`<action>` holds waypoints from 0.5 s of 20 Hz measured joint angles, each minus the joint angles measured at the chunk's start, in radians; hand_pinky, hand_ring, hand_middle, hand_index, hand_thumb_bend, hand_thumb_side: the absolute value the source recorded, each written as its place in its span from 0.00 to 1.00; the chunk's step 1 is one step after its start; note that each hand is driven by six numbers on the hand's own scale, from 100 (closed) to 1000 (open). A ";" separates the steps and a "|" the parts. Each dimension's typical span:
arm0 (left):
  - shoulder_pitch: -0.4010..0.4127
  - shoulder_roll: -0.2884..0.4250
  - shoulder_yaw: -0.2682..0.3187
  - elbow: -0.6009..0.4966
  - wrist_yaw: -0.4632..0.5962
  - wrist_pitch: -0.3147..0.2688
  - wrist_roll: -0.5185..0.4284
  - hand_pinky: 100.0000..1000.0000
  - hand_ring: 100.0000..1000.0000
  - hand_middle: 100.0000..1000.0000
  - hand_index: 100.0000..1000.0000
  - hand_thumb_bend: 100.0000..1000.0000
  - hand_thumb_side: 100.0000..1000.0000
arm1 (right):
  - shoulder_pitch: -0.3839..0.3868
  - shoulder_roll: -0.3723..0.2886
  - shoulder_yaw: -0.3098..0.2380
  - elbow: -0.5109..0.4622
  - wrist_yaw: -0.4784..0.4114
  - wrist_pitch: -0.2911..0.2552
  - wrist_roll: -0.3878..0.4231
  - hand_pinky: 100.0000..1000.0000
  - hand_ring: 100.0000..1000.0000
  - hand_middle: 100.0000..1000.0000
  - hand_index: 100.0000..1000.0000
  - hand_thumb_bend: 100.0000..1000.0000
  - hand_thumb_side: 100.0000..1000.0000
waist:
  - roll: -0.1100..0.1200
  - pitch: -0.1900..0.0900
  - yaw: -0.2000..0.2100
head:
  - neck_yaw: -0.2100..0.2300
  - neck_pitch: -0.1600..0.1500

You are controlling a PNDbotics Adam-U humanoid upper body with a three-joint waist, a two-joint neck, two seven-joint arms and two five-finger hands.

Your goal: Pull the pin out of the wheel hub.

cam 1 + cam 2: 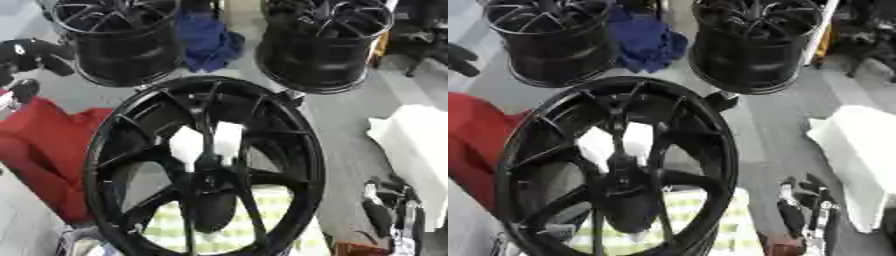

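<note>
A large black spoked wheel point(206, 165) stands tilted in the middle, its hub point(208, 176) low in the centre. I cannot make out a pin on the hub. White patches point(206, 140) show between the spokes just above the hub. My right hand point(389, 216) rests at the lower right, fingers up and relaxed, apart from the wheel and holding nothing. My left hand point(28, 54) shows as a black shape at the upper left edge, well away from the wheel; its fingers are not readable.
Two more black wheels point(122, 40) point(328, 42) stand at the back with a blue cloth point(208, 42) between them. A red cloth point(44, 150) lies left, a white cloth point(416, 150) right, and a green checked cloth point(232, 222) under the wheel.
</note>
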 measured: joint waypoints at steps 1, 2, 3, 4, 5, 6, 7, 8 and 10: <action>0.000 0.000 0.000 0.000 0.000 0.000 0.000 0.74 0.73 0.78 0.90 0.00 0.61 | 0.000 0.000 0.000 0.000 0.000 0.000 0.000 0.63 0.55 0.60 0.78 0.08 0.37 | 0.000 0.000 0.000 | 0.000 0.000; 0.000 -0.001 0.000 0.000 0.000 0.000 0.000 0.74 0.73 0.78 0.90 0.00 0.61 | 0.000 0.000 0.000 0.000 0.000 0.000 0.000 0.63 0.55 0.60 0.78 0.08 0.37 | 0.000 0.000 0.000 | 0.000 0.000; 0.000 -0.002 0.000 0.000 0.000 0.000 0.000 0.74 0.73 0.78 0.90 0.00 0.61 | 0.000 0.000 0.000 0.000 0.000 0.000 0.000 0.63 0.55 0.60 0.78 0.08 0.37 | 0.000 0.000 0.000 | 0.000 0.000; 0.000 -0.004 0.000 0.000 0.000 0.000 0.000 0.74 0.73 0.78 0.90 0.00 0.61 | 0.000 0.000 0.000 0.000 0.000 0.000 0.000 0.63 0.55 0.60 0.78 0.08 0.37 | 0.000 0.000 0.000 | 0.001 0.000; 0.000 -0.004 0.000 0.001 0.000 0.000 0.000 0.74 0.73 0.78 0.90 0.00 0.61 | 0.000 0.000 0.000 0.000 0.000 0.000 0.000 0.63 0.55 0.60 0.78 0.08 0.37 | 0.000 0.000 0.000 | 0.001 0.000; 0.000 -0.004 0.000 0.002 0.000 0.000 0.000 0.74 0.73 0.78 0.90 0.00 0.61 | 0.000 0.000 0.000 0.000 0.000 0.000 0.000 0.63 0.55 0.60 0.78 0.08 0.37 | 0.000 0.000 0.000 | 0.001 0.000; 0.000 -0.004 0.000 0.002 0.000 0.000 0.000 0.74 0.73 0.78 0.90 0.00 0.61 | 0.000 0.000 0.000 0.000 0.000 0.000 0.000 0.63 0.55 0.60 0.78 0.08 0.37 | 0.000 0.000 0.000 | 0.001 0.000; 0.000 -0.005 0.000 0.002 0.000 0.000 0.000 0.74 0.73 0.78 0.90 0.00 0.59 | 0.000 0.000 0.000 0.000 0.000 0.000 0.000 0.63 0.55 0.60 0.78 0.08 0.37 | 0.000 0.000 -0.001 | 0.001 0.000; -0.006 -0.006 0.000 0.002 0.001 0.000 0.000 0.74 0.73 0.79 0.90 0.00 0.57 | 0.000 0.000 0.000 0.000 0.000 0.000 0.000 0.63 0.55 0.60 0.78 0.08 0.37 | 0.001 0.000 -0.001 | 0.000 0.000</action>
